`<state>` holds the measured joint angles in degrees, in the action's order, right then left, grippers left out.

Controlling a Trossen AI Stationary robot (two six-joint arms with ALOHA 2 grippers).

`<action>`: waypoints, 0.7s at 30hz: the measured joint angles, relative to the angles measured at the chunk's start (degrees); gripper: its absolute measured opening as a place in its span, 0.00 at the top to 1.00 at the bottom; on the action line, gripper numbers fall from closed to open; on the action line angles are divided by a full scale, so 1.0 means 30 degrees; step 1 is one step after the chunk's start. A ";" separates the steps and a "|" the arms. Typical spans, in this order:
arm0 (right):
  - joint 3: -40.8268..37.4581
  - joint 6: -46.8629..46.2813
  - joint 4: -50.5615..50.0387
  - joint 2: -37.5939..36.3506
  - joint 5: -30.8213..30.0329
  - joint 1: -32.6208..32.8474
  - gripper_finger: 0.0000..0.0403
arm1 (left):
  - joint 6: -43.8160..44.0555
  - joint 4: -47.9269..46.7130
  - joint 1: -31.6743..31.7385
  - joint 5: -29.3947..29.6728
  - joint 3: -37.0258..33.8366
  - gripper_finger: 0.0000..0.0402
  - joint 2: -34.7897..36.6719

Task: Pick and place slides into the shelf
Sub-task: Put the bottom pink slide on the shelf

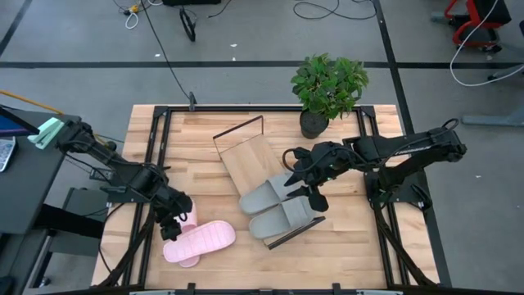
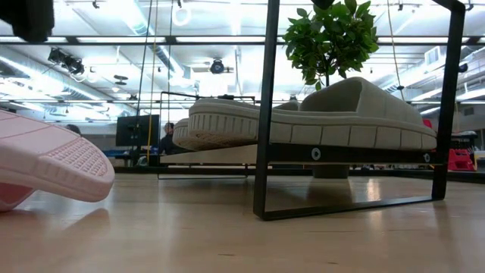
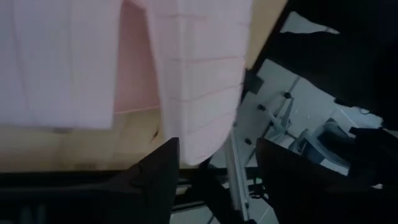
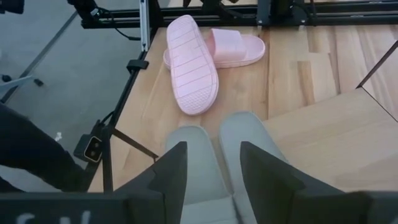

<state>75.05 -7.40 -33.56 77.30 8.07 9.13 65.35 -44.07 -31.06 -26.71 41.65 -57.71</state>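
two grey slides sit side by side on the shelf near its front end, and the right gripper hovers right over them, fingers apart, holding nothing. two pink slides lie stacked on the table front left; the left gripper sits at them, fingers apart.

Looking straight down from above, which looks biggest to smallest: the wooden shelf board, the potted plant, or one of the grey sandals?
1. The shelf, clearly the longest, though the sandals cover part of it.
2. The potted plant, going by its leafy spread; it stands nearer the overhead camera, which may enlarge it.
3. One grey slide, slightly smaller.
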 joint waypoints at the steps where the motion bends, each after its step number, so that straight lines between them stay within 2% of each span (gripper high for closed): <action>1: 0.0000 0.0014 0.0000 0.0000 0.0010 0.0000 0.62 | 0.0093 -0.0014 -0.0048 0.0129 -0.0142 0.44 -0.0002; 9: 0.0000 0.0350 -0.0014 -0.0006 0.0486 0.0000 0.61 | 0.1042 0.1981 -0.0114 0.0382 -0.1637 0.37 -0.0009; 15: 0.0000 0.0339 -0.0022 0.0000 0.0657 0.0000 0.61 | 0.1065 0.2308 -0.0114 0.0403 -0.1925 0.36 -0.0009; 21: 0.0000 0.0321 -0.0022 0.0000 0.0698 0.0000 0.61 | 0.0545 0.2176 -0.0106 0.1360 -0.1925 0.36 -0.0016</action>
<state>75.05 -6.44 -33.63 77.30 10.16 9.13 66.98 -37.54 -31.38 -22.63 35.88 -57.76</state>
